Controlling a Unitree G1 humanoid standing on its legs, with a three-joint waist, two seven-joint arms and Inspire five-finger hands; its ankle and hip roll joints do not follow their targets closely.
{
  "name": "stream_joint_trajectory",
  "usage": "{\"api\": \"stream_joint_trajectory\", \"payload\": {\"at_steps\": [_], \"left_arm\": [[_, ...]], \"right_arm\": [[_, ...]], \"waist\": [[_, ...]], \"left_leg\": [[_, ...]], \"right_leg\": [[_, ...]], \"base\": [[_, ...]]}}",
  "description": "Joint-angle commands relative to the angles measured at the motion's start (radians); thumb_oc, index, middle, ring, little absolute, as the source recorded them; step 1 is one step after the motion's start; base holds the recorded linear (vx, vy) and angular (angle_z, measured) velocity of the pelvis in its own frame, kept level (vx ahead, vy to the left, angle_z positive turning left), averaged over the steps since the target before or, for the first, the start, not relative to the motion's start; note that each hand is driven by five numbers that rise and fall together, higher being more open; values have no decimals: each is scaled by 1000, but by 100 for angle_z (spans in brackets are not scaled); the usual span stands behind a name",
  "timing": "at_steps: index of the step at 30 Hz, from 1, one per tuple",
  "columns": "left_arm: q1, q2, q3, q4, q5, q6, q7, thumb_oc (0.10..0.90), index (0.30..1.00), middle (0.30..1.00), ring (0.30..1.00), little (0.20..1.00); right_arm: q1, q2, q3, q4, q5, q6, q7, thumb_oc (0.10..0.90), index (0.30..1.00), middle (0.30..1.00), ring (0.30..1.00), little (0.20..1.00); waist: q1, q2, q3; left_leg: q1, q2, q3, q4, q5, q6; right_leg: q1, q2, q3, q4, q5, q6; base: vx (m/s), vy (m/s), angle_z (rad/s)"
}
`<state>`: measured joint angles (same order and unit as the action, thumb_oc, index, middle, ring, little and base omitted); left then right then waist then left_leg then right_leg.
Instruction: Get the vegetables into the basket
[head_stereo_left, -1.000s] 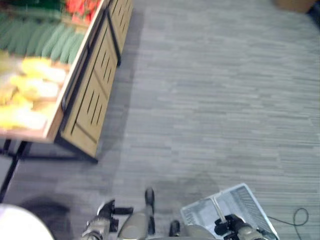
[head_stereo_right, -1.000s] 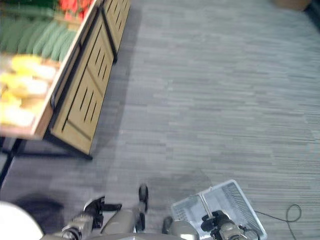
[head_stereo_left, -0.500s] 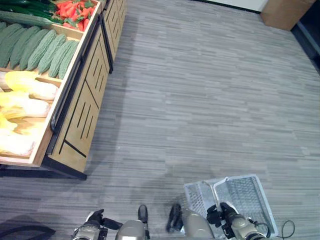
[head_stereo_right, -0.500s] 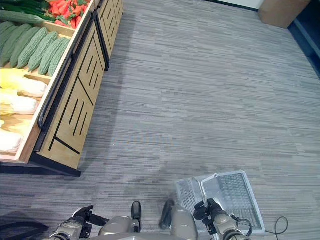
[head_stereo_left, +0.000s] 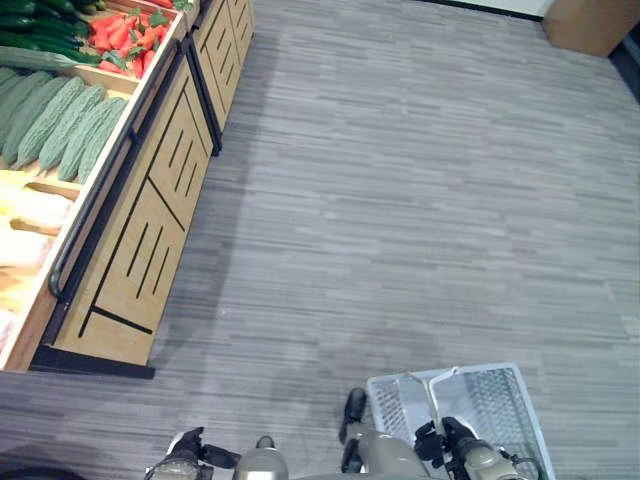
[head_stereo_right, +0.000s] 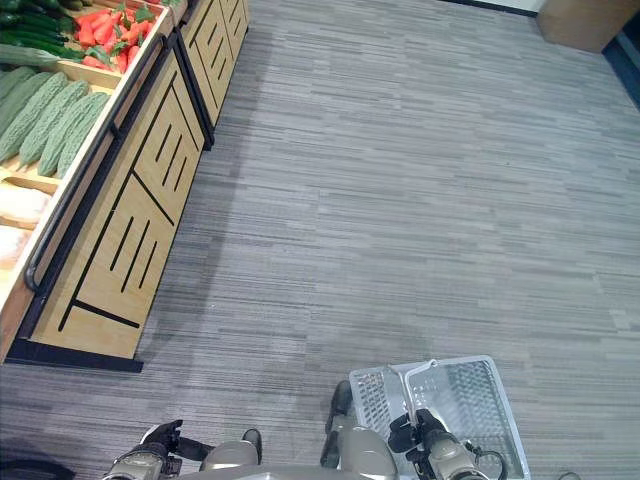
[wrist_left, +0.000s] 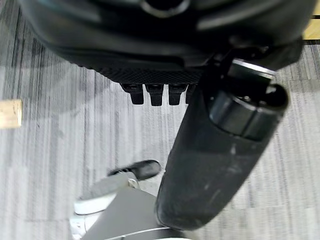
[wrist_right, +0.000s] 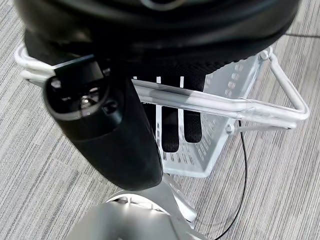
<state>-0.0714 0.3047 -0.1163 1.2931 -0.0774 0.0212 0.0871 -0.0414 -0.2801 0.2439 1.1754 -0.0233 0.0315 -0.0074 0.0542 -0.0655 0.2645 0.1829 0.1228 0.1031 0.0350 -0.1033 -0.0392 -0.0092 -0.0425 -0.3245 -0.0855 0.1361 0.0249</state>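
Vegetables lie in a wooden display stand (head_stereo_left: 140, 240) at the left: green bitter gourds (head_stereo_left: 60, 120), red peppers (head_stereo_left: 125, 35), dark cucumbers (head_stereo_left: 30, 25) and pale cabbages (head_stereo_left: 25, 230). A white mesh basket (head_stereo_left: 500, 400) hangs low at the right with nothing in it. My right hand (head_stereo_left: 452, 442) is shut on the basket's white handle (wrist_right: 200, 102), fingers curled under the bar. My left hand (head_stereo_left: 185, 452) hangs low at the left, well short of the stand. Its fingers (wrist_left: 150, 92) are relaxed and hold nothing.
Grey striped carpet (head_stereo_left: 400, 200) stretches between me and the stand. A black rail (head_stereo_left: 95, 210) runs along the stand's front edge. A brown box (head_stereo_left: 590, 20) stands at the far right corner.
The whole view has shifted, so the camera moved: the stand now sits further left and the basket a little lower. My right hand still holds the handle.
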Motion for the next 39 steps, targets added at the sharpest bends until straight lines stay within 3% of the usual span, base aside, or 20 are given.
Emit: {"api": "stream_joint_trajectory", "payload": {"at_steps": [1,3,4,8,11,12,13,15,20,21,27,29,31,32,34,39], "left_arm": [[-13,23,-14,21,28,11,5,900,1000,1000,1000,1000],[-15,28,-12,17,21,11,8,900,1000,1000,1000,1000],[-23,33,-14,14,16,13,7,900,1000,1000,1000,1000],[-55,40,-44,6,28,15,7,900,1000,1000,1000,1000],[-69,38,-61,-2,39,15,1,900,1000,1000,1000,1000],[-70,36,-65,1,45,13,2,900,1000,1000,1000,1000],[-68,34,-67,3,53,12,1,900,1000,1000,1000,1000],[-65,33,-67,9,60,10,0,900,1000,1000,1000,1000],[-47,39,-47,16,52,9,-4,900,1000,1000,1000,1000],[-38,42,-41,13,50,8,-2,900,1000,1000,1000,1000],[-32,50,-32,-7,38,7,1,900,1000,1000,1000,1000],[-37,57,-27,-22,24,4,4,900,1000,1000,1000,1000],[-36,58,-24,-23,22,4,6,900,1000,1000,1000,1000],[-32,59,-18,-33,13,5,9,900,1000,1000,1000,1000],[-32,60,-18,-34,13,5,9,900,1000,1000,1000,1000],[-41,53,-24,-28,22,1,13,900,1000,1000,1000,1000]], "right_arm": [[8,-21,51,8,-5,-14,6,400,300,300,300,300],[7,-25,62,9,-5,-12,8,400,300,300,300,300],[-2,-38,83,2,-11,-12,11,400,300,300,300,300],[-28,-58,104,-7,-7,-14,7,400,300,300,300,300],[-41,-76,101,2,-8,-8,12,400,300,300,300,300],[-42,-79,99,1,-10,-8,12,400,300,300,300,300],[-43,-84,97,2,-12,-9,9,400,300,300,300,300],[-44,-82,94,6,-15,-12,8,400,300,300,300,300],[-52,-55,97,2,-29,-11,11,400,300,300,300,300],[-51,-46,82,-2,-17,-12,6,400,300,300,300,300],[-59,-36,97,-30,-23,-10,9,400,300,300,300,300],[-64,-32,99,-37,-22,-7,14,400,300,300,300,300],[-63,-31,99,-39,-24,-7,13,400,300,300,300,300],[-61,-30,102,-47,-25,-9,13,400,300,300,300,300],[-58,-30,101,-52,-25,-9,14,400,300,300,300,300],[-60,-36,101,-77,-25,-12,14,400,300,300,300,300]], "waist": [[3,-17,-16],[9,-24,-18],[24,-35,-2],[39,-55,40],[23,-69,45],[21,-72,38],[20,-65,28],[23,-56,9],[38,-62,9],[47,-61,10],[74,-55,18],[85,-53,29],[92,-53,32],[98,-48,33],[99,-45,33],[78,-24,46]], "left_leg": [[-7,-84,9,54,-85,28],[-31,-64,-4,123,-61,7],[-111,-47,-25,299,24,-19],[-236,-36,-45,475,67,-15],[-256,-34,32,242,-8,5],[-264,-45,34,159,3,5],[-282,-54,28,67,50,0],[-309,-68,16,-4,119,-6],[-297,-95,15,88,33,30],[-291,-107,29,117,-5,53],[-322,-117,45,222,-85,94],[-314,-128,44,240,-115,120],[-304,-132,46,234,-118,128],[-273,-140,50,204,-116,139],[-255,-147,49,176,-106,139],[-217,-164,22,118,-74,136]], "right_leg": [[-105,-37,44,149,-95,120],[-88,-22,28,155,-123,100],[-54,-3,25,142,-140,67],[-17,6,-1,125,-165,36],[8,-29,-28,99,-174,60],[8,-40,-35,90,-171,65],[7,-42,-44,82,-168,69],[19,-53,-43,89,-180,66],[27,-87,14,160,-190,84],[32,-104,37,170,-176,96],[16,-126,70,188,-144,118],[-15,-139,75,260,-114,129],[-30,-147,72,295,-98,135],[-60,-160,59,358,-59,139],[-74,-160,65,356,-34,145],[-126,-130,136,176,28,166]], "base": [[388,-267,37],[378,-293,35],[280,-255,24],[132,-149,14],[160,30,36],[135,144,49],[137,188,47],[282,310,33],[251,292,-24],[256,343,-8],[162,273,-16],[121,263,-1],[114,254,-11],[124,255,-14],[103,190,-5],[89,123,14]]}}
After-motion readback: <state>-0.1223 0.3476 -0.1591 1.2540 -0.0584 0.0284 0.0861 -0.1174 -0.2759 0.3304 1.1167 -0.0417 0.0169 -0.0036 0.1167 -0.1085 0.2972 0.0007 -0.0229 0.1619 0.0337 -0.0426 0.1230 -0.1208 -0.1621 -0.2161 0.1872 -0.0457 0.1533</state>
